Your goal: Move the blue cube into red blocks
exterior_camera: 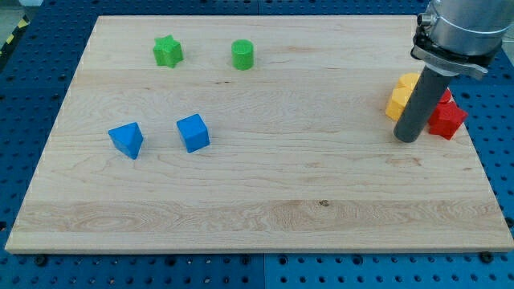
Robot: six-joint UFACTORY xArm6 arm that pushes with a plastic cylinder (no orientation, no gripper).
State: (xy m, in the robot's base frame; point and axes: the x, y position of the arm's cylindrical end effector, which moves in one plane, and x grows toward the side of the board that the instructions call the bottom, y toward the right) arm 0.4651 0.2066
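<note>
A blue cube (193,132) lies on the wooden board's left half. A second blue block (126,140), wedge-like, lies to its left. A red star-shaped block (446,119) lies at the view's right edge of the board, with another red block (444,97) partly hidden just above it. My tip (408,138) rests on the board just left of the red blocks, far to the right of the blue cube. The rod hides part of the red and yellow blocks.
Two yellow blocks (401,95) sit against the rod's left side, next to the red ones. A green star (168,51) and a green cylinder (242,54) lie near the view's top left. The board's right edge (480,160) is close to the red blocks.
</note>
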